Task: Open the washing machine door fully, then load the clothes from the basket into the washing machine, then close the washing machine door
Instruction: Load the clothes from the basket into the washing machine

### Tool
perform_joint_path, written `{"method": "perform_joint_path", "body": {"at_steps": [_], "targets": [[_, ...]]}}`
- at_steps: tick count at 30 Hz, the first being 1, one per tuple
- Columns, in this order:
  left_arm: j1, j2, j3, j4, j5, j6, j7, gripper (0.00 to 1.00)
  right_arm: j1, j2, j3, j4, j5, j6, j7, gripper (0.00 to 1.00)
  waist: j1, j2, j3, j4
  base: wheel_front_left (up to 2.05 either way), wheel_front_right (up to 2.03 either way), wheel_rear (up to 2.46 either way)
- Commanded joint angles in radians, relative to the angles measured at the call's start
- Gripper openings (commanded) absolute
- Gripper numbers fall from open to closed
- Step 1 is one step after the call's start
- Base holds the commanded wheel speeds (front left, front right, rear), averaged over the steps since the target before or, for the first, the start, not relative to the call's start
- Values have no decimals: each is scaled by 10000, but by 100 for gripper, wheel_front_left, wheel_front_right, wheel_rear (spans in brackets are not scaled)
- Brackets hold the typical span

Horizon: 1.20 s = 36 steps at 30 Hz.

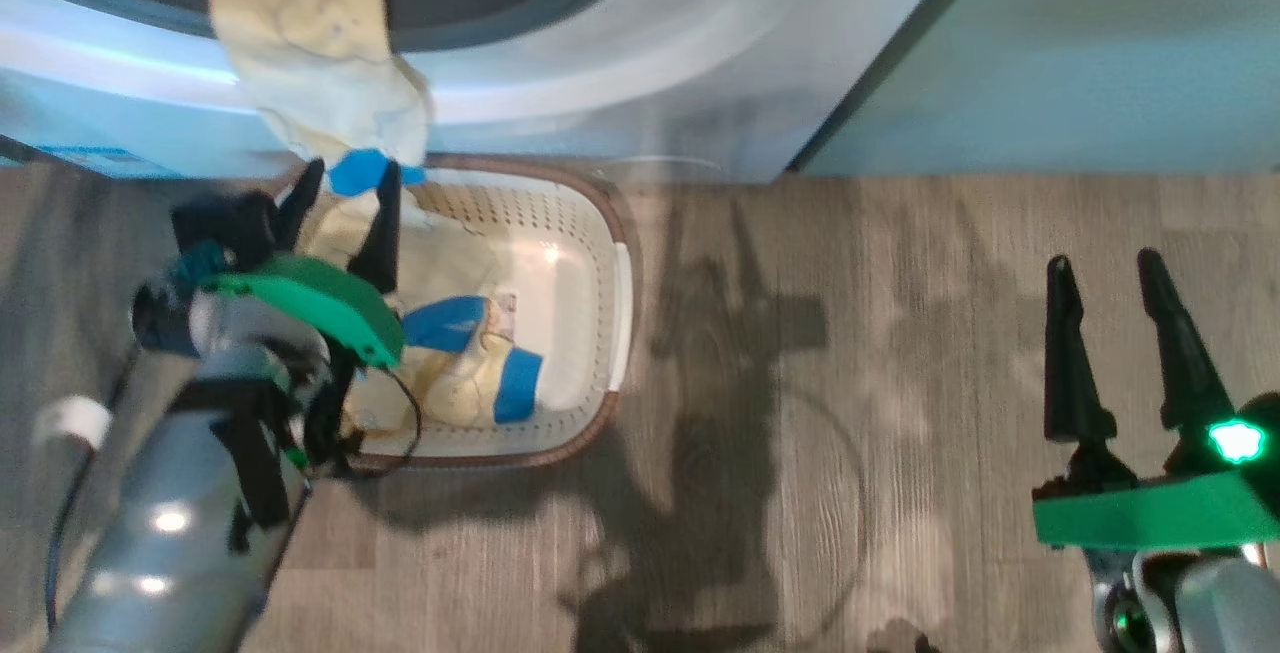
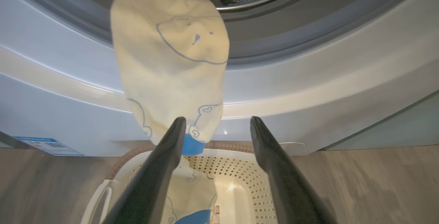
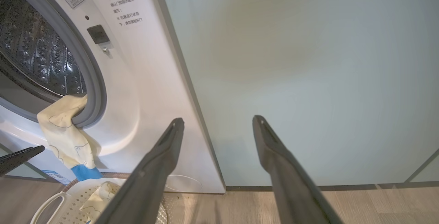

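Note:
The white washing machine [image 1: 640,63] stands with its drum [image 3: 37,56] exposed; the washing machine door is out of view. One cream garment [image 2: 171,62] with blue trim hangs out over the grey gasket and down the front. More clothes [image 1: 460,373] lie in the cream basket [image 1: 612,233] on the floor right below it. My left gripper [image 1: 348,175] is open over the basket's far end, with its fingertips beside the hanging garment's blue hem and nothing held. My right gripper [image 1: 1104,265] is open and empty over the floor, well to the right.
Pale green cabinet fronts [image 3: 308,80] stand right of the washer. A blue energy sticker [image 2: 48,145] marks the washer's lower corner. Wood-look floor [image 1: 850,383] stretches between the basket and my right gripper. The left gripper's finger [image 3: 17,158] shows in the right wrist view.

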Motion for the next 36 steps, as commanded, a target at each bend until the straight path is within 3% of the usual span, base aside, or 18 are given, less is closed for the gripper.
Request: {"method": "perform_joint_path", "body": {"at_steps": [1,9,18,19,20,22,23,36], "targets": [[-468,439,446,47,-139,-99,75,100,-207,-114,213,-372,106,39,-53,100,-3,0,491,-331,0,0,0],[-2359,950,562,2110,-263,-601,334,100,-603,-114,270,-471,459,39,-53,100,-3,0,1279,-861,0,0,0],[-3451,869,432,3598,-234,-704,205,100,-750,-114,288,-424,647,39,-53,100,-3,0,1494,-993,0,0,0],[-3497,835,408,3690,-224,-694,182,82,-757,-114,282,-421,652,39,-53,100,-3,0,1496,-983,0,0,0],[-3537,805,384,3780,-219,-693,163,53,-764,-114,276,-419,656,39,-53,100,-3,0,1497,-972,0,0,0],[-3609,760,333,3961,-207,-714,133,11,-773,-114,266,-426,651,39,-53,100,-3,0,1499,-942,0,0,0],[-3637,732,312,4034,-205,-727,106,0,-779,-114,260,-424,641,39,-53,100,-3,0,1494,-921,0,0,0],[-3578,587,-119,4302,-274,-1282,319,0,-640,-114,187,-359,419,39,-53,100,-3,0,1082,-474,0,0,0]]}}
